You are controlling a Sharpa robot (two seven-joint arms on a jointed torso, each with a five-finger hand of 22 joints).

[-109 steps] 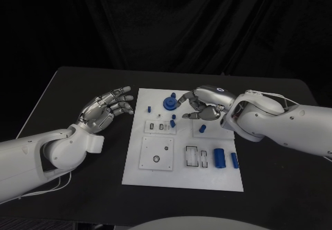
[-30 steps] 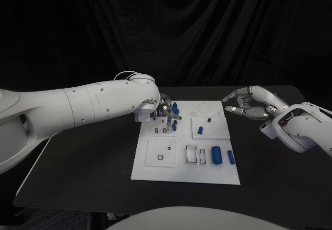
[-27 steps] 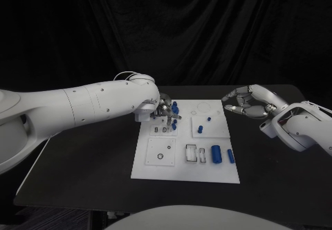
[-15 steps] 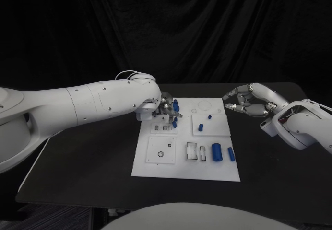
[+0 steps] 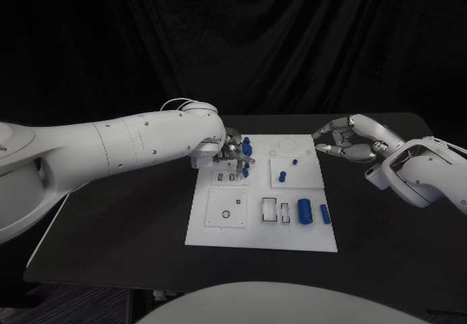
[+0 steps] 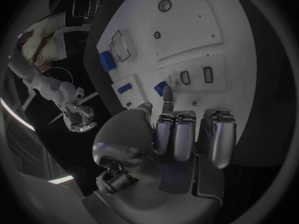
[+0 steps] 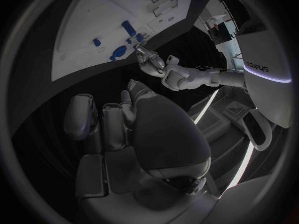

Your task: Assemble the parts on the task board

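The white task board (image 5: 226, 228) lies mid-table with blue parts on it: a round piece (image 5: 246, 143) at the far end, a small peg (image 5: 281, 177) and two cylinders (image 5: 304, 210) near the right edge. My left hand (image 5: 233, 154) hangs over the board's far left part. In the left wrist view, a fingertip (image 6: 167, 95) of that hand (image 6: 181, 134) lies right beside a blue peg (image 6: 161, 88) by two slots. Whether it grips the peg is unclear. My right hand (image 5: 347, 142) hovers off the board's far right corner, fingers curled in on nothing visible.
The black table (image 5: 117, 236) has bare room on both sides of the board. My big left forearm (image 5: 107, 152) spans the table's left half. The right wrist view shows the board (image 7: 81, 25) and my left hand (image 7: 152, 62) beyond my right hand (image 7: 124, 129).
Since 3.6 s ago my left arm has swung in over the board's far left and my right hand has pulled back off the board. Over the last second both have barely moved.
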